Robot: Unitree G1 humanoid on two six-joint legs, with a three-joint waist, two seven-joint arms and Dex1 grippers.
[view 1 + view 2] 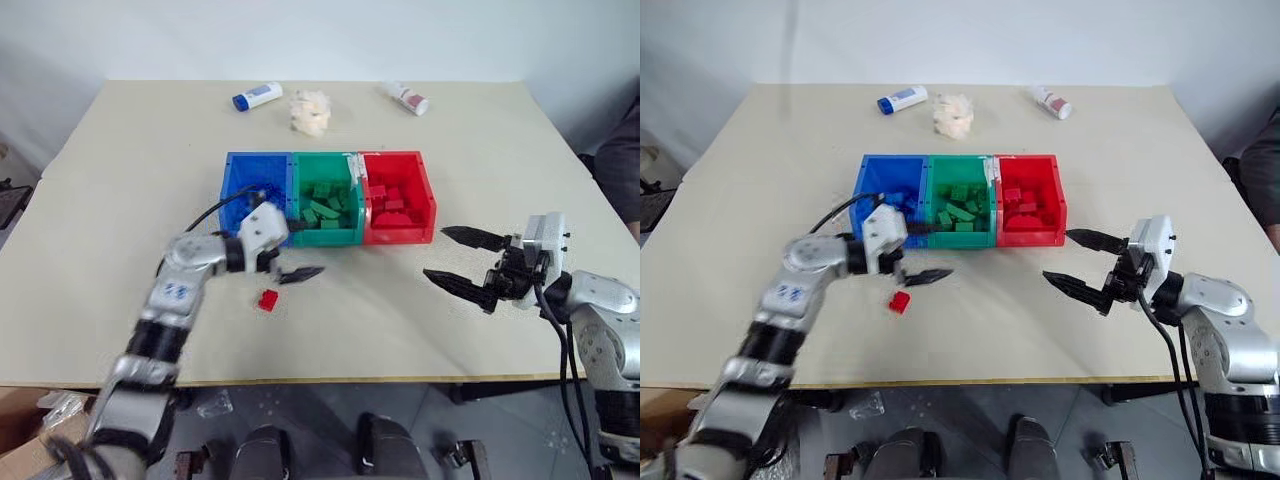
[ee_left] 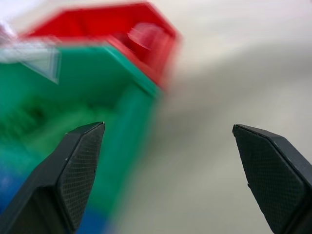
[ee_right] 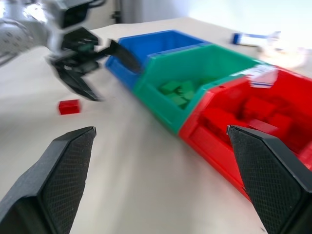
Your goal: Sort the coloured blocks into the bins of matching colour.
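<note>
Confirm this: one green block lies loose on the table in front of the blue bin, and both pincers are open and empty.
Not quite: the loose block is red, not green, as the left eye view shows. It does lie on the table in front of the blue bin, and the left pincer and right pincer are open and empty.

Pale beige bench (image 1: 120, 200) with a light wood-coloured front edge, takes up most of the head views. Plain white wall (image 1: 300, 35) behind it, evenly lit, no windows seen. Dark grey floor (image 1: 330, 405) below the front edge. Cardboard box (image 1: 25, 425) with crumpled clear plastic at the lower left corner. Dark object (image 1: 12, 200) at far left edge, unclear.
</note>
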